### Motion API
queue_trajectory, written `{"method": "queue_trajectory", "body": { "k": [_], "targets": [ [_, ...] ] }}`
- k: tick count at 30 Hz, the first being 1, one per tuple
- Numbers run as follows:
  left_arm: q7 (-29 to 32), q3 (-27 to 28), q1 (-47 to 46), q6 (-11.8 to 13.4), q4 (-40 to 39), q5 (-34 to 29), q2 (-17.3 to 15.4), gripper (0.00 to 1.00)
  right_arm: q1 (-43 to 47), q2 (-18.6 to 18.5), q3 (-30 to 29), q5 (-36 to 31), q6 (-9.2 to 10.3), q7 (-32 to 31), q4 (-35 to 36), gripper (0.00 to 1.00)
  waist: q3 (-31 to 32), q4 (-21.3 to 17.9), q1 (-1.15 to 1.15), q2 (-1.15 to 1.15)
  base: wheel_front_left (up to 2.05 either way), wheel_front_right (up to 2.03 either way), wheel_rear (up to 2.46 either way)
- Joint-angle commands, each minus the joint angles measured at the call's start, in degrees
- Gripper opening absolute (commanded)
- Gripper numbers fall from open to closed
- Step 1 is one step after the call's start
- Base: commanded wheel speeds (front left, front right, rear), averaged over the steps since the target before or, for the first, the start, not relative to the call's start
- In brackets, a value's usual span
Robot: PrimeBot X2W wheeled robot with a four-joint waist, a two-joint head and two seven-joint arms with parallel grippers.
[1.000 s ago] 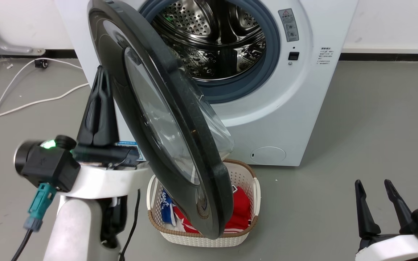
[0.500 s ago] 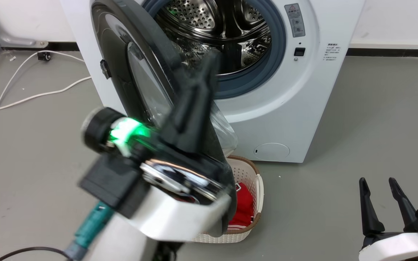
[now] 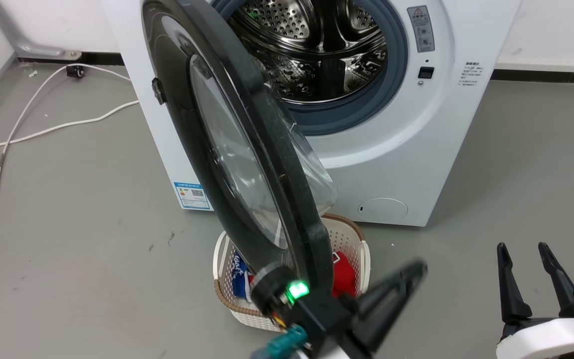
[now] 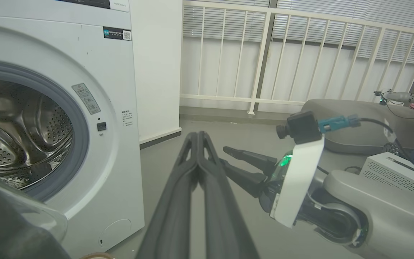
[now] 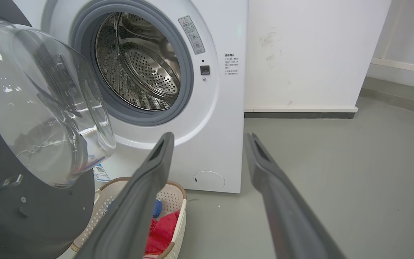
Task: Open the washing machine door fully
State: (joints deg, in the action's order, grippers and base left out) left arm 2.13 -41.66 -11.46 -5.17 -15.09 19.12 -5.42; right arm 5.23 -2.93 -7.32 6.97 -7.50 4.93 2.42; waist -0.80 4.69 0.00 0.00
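Note:
The washing machine door (image 3: 237, 164), round and glossy black with a clear bulging glass bowl (image 5: 45, 104), stands swung out from the white washing machine (image 3: 406, 149), nearly edge-on to the head camera. The steel drum (image 3: 317, 50) is exposed. My left gripper (image 3: 414, 271) is blurred at the bottom of the head view, just right of the door's lower edge and touching nothing. Its fingers are pressed together and empty in the left wrist view (image 4: 197, 135). My right gripper (image 3: 522, 247) rests open at the lower right, away from the door, with nothing between its fingers (image 5: 210, 136).
A white wicker basket (image 3: 352, 239) with red and blue clothes stands on the floor under the door's lower edge. White cables (image 3: 43, 129) trail over the grey floor at the left. A white railing (image 4: 264, 54) and my grey body (image 4: 372, 201) appear in the left wrist view.
My left arm has swung from the door's left side, across its front, down to the bottom of the head view. The head camera has shifted a little. The right gripper stays put.

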Motion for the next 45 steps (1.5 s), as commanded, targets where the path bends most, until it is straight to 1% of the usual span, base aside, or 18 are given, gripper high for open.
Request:
{"method": "queue_trajectory", "body": {
  "k": [1,3,5,7,11,23,28,33,36,42,45],
  "targets": [
    [0.6,-1.1,1.1,-0.3,1.8,0.2,-0.6,0.00,-0.8,0.1,0.0,-0.5,0.01,-0.2,0.3,1.00,0.0,0.0,0.00,0.00,0.00,0.00,0.00],
    [0.8,-1.8,1.9,-0.3,4.9,0.1,-1.1,0.00,-0.9,0.1,0.3,-0.8,0.01,-0.3,0.5,1.00,0.0,-0.2,0.00,0.00,0.00,0.00,0.00],
    [0.7,-1.6,2.4,0.3,8.2,-0.2,-1.4,0.00,-1.0,0.1,0.6,-0.9,0.01,-0.4,0.6,1.00,0.0,-0.6,0.00,0.00,0.00,0.00,0.00],
    [0.1,-0.9,1.9,1.2,11.3,-0.7,-1.7,0.00,-0.9,0.1,0.8,-0.9,0.01,-0.4,0.6,1.00,0.1,-0.9,0.00,0.00,0.00,0.00,0.00],
    [-1.3,1.2,0.7,2.9,15.6,-0.5,-1.2,0.00,-0.4,0.1,0.8,-0.6,0.01,-0.6,0.7,1.00,0.3,-1.5,0.00,0.00,0.00,0.00,0.00],
    [-3.9,5.6,-2.5,6.5,21.8,-0.2,-1.2,0.00,-0.3,0.1,0.6,-0.1,0.01,-0.9,0.3,1.00,0.6,-2.2,0.00,0.00,0.00,0.00,0.00],
    [-4.0,6.9,-1.4,7.7,21.5,0.4,-2.1,0.00,-0.3,0.1,0.1,-0.1,0.01,-0.8,0.1,1.00,0.7,-1.9,0.00,0.00,0.00,0.00,0.00],
    [-3.4,8.0,0.9,9.3,19.5,1.1,-3.8,0.00,-0.6,0.1,-0.3,0.0,0.01,-0.4,-0.3,1.00,1.0,-1.0,0.00,0.00,0.00,0.00,0.00],
    [-2.8,8.1,2.2,9.8,16.9,1.2,-4.5,0.00,-0.8,0.1,-0.6,-0.3,0.01,0.0,0.0,1.00,0.8,0.2,0.00,0.00,0.00,0.00,0.00],
    [-1.4,9.4,4.7,11.9,12.3,1.4,-6.5,0.00,-1.4,0.1,-0.4,-0.9,0.00,0.4,0.2,1.00,0.7,2.6,0.00,0.00,0.00,0.00,0.00],
    [-1.6,9.8,6.0,12.7,9.1,1.5,-6.9,0.00,-1.4,0.1,-0.5,-2.0,0.01,0.2,0.3,1.00,0.8,4.1,0.00,0.00,0.00,0.00,0.00]
  ]
}}
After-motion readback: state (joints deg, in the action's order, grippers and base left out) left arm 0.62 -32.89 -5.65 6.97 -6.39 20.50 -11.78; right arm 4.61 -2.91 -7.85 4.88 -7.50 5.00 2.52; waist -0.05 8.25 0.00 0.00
